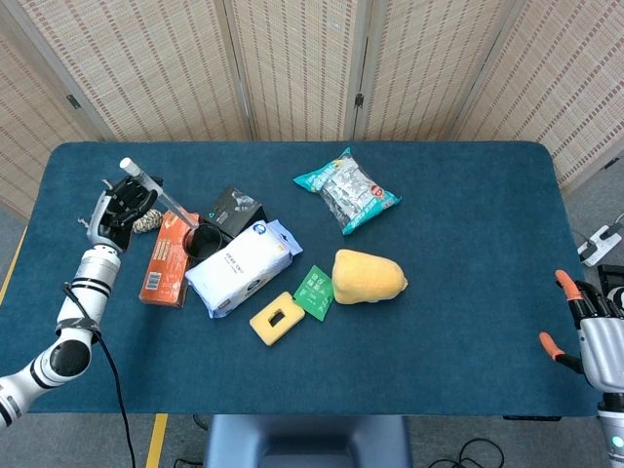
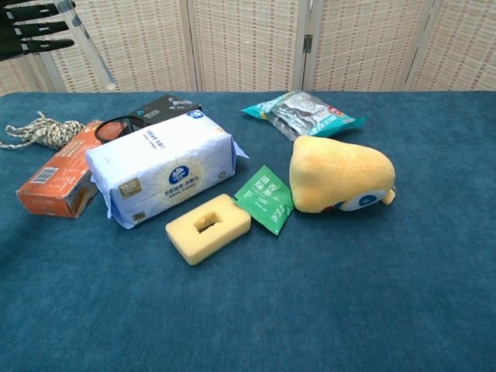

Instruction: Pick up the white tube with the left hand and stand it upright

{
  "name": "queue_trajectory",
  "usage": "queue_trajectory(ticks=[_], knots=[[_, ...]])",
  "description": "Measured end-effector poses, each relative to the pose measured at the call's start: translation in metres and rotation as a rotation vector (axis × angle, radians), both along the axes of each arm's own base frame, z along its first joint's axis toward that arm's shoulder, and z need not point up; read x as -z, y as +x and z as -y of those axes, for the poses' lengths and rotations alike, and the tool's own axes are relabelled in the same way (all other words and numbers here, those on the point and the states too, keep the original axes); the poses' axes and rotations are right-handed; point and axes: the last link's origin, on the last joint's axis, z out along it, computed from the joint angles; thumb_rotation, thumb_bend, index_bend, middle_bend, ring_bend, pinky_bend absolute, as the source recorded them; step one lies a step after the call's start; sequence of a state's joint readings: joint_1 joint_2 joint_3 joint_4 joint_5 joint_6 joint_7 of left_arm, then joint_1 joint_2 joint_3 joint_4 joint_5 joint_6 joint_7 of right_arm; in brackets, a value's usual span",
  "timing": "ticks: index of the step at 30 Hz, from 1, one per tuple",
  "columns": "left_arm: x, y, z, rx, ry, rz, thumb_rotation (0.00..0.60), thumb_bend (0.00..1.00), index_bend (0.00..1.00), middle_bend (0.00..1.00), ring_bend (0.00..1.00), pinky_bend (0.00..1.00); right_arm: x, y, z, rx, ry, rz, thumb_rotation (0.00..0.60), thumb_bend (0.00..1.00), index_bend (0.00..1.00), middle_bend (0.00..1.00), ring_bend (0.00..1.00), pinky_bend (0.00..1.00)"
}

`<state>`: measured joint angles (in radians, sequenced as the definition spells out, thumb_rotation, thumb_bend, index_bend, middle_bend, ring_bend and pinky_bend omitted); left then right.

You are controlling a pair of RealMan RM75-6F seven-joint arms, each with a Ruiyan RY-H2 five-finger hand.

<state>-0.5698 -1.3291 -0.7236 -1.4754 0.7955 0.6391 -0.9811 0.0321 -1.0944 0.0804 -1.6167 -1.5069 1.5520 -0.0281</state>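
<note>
**White tube held tilted in the left hand at the far left of the surface**

In the head view, the white tube is gripped by the left hand above the blue surface, near its left edge. The tube is held tilted, its capped end up beyond the hand and its lower end reaching toward the orange box. A bundle of twine is seen just beside the hand. The right hand is seen at the lower right, off the surface's edge, with fingers spread and nothing held.

In the chest view, the left hand is seen at the top left corner, its dark fingers closed around the white tube, which slants down to the right, clear of the surface. Below it lie the twine, the orange box and a white tissue pack. The right hand is not shown in this view.
</note>
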Motion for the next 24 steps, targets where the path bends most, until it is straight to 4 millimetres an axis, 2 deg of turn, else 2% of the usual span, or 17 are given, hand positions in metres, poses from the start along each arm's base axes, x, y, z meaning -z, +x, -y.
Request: queue_trajectory(ticks=[2, 5, 15, 18, 21, 24], knots=[[0.0, 0.0, -0.001, 0.003, -0.006, -0.006, 0.6, 0.44, 0.62, 0.44, 0.3, 0.17, 0.0, 0.0, 0.0, 0.0, 0.001, 0.0, 0.6, 0.18, 0.05, 0.2, 0.14, 0.27], [-0.001, -0.003, -0.003, 0.023, 0.027, -0.112, 0.6, 0.44, 0.62, 0.43, 0.3, 0.17, 0.0, 0.0, 0.0, 0.0, 0.0, -0.001, 0.6, 0.18, 0.05, 0.2, 0.15, 0.27], [-0.002, -0.019, 0.001, 0.106, 0.227, -0.74, 0.6, 0.44, 0.62, 0.42, 0.28, 0.16, 0.001, 0.0, 0.0, 0.001, 0.0, 0.001, 0.6, 0.18, 0.05, 0.2, 0.15, 0.27], [0.003, -0.02, 0.004, 0.122, 0.257, -0.851, 0.6, 0.44, 0.62, 0.42, 0.28, 0.16, 0.0, -0.001, 0.0, 0.004, 0.0, 0.0, 0.6, 0.18, 0.05, 0.2, 0.15, 0.27], [0.005, -0.016, 0.004, 0.12, 0.265, -0.818, 0.6, 0.44, 0.63, 0.42, 0.28, 0.16, 0.001, -0.001, 0.0, 0.004, 0.002, 0.001, 0.6, 0.18, 0.05, 0.2, 0.15, 0.27], [0.006, -0.01, 0.003, 0.111, 0.239, -0.668, 0.6, 0.44, 0.63, 0.43, 0.29, 0.16, 0.001, -0.002, 0.0, 0.007, 0.003, 0.001, 0.6, 0.18, 0.05, 0.2, 0.15, 0.27]])
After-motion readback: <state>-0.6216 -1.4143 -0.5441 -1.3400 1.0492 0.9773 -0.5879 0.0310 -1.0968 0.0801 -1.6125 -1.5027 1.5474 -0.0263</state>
